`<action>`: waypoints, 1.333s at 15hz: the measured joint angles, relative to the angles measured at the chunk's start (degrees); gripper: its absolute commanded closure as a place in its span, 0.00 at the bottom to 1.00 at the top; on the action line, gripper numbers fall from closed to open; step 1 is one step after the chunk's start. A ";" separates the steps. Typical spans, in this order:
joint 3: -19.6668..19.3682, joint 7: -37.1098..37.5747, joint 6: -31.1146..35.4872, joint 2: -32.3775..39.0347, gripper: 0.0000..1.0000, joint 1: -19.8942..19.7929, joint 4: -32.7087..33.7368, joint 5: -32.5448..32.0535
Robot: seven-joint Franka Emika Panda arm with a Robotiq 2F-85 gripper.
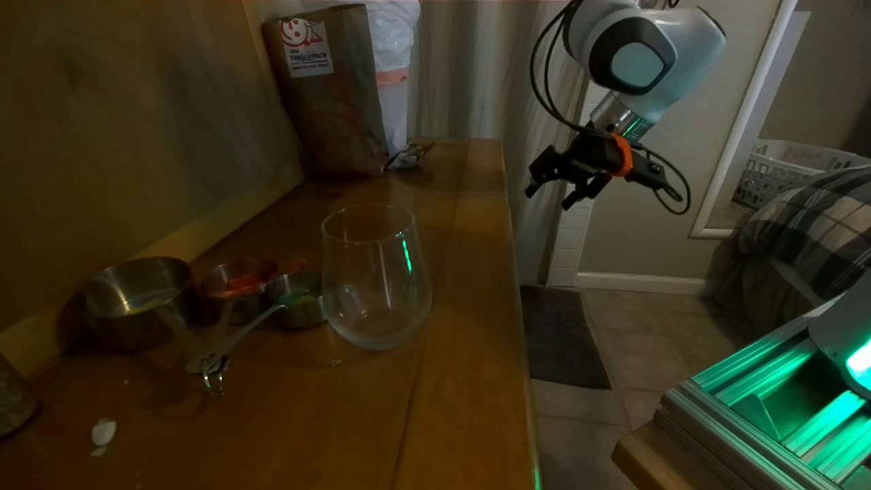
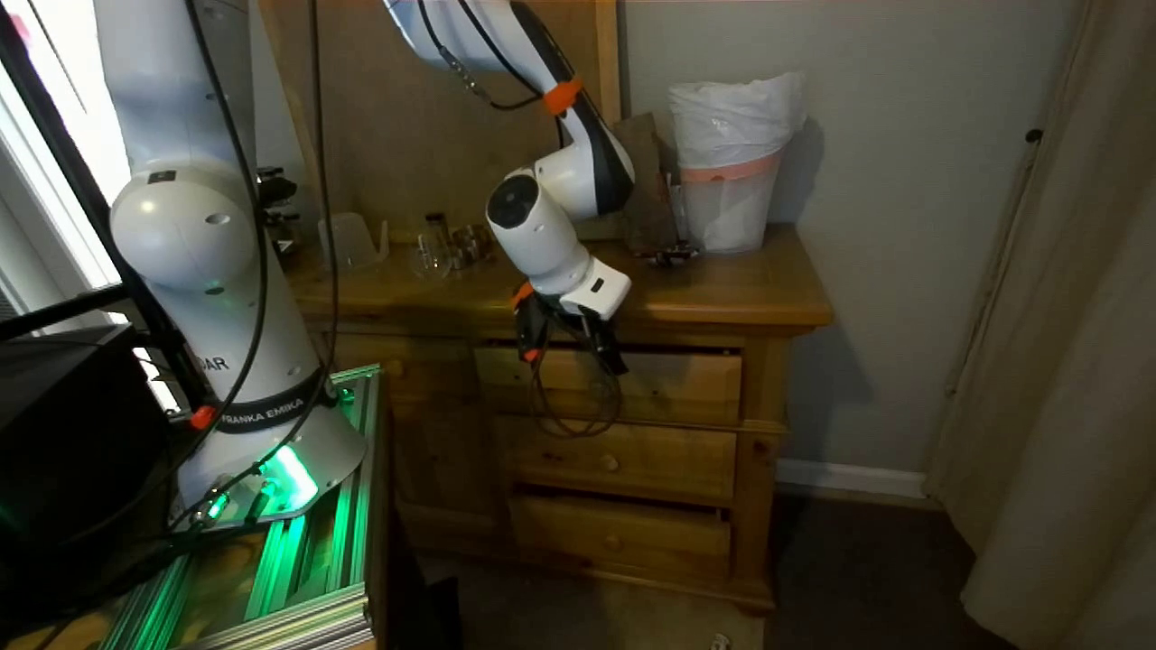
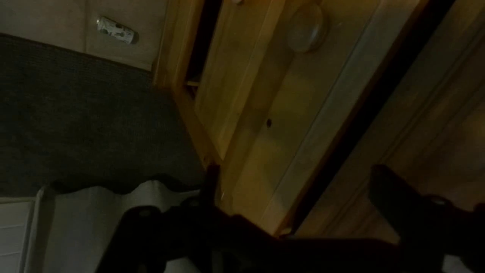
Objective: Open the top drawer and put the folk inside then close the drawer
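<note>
The top drawer [image 2: 682,384] of the brown wooden dresser is slightly ajar, with a narrow dark gap along its top edge. In the wrist view its front [image 3: 291,113] runs diagonally, with a round knob [image 3: 307,28] near the top of the picture. My gripper [image 2: 575,359] hangs in front of the drawer's front, below the dresser top. It also shows in an exterior view [image 1: 550,197], off the dresser's edge. In the wrist view the dark fingers [image 3: 295,168] are wide apart with nothing between them, away from the knob. No fork shows in any view.
Two drawers lie below; the bottom one [image 2: 623,537] is also ajar. On the dresser top [image 1: 469,327] stand a clear glass [image 1: 378,286], metal measuring cups [image 1: 139,299], a paper bag [image 1: 333,95] and a white-lined bin [image 2: 731,190]. A can [image 3: 115,29] lies on the floor.
</note>
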 measured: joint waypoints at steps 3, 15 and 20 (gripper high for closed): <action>1.19 1.43 3.87 -6.94 0.00 0.01 -4.58 -5.32; 13.43 23.35 4.07 -24.32 0.00 6.65 -14.20 -29.25; 17.53 33.64 12.10 -24.00 0.00 8.93 -14.17 -34.24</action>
